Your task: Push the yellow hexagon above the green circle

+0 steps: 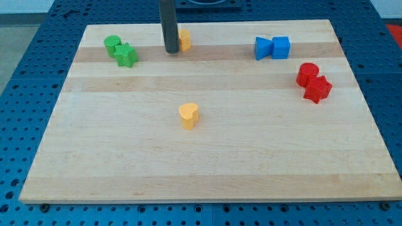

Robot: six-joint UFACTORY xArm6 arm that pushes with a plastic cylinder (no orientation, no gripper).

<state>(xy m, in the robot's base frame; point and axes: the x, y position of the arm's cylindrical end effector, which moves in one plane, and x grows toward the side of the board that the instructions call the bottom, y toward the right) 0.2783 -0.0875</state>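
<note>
Yellow hexagon (184,39) at far edge, touching my tip (171,51) on its left; green circle (112,44) far left. Rod carries no jaws.

Yellow hexagon (184,39) near view's top; green circle (112,44) far left.

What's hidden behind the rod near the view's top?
The yellow hexagon, its left part covered by the rod; only its right side shows. My tip sits at its left; contact can't be confirmed.
</note>
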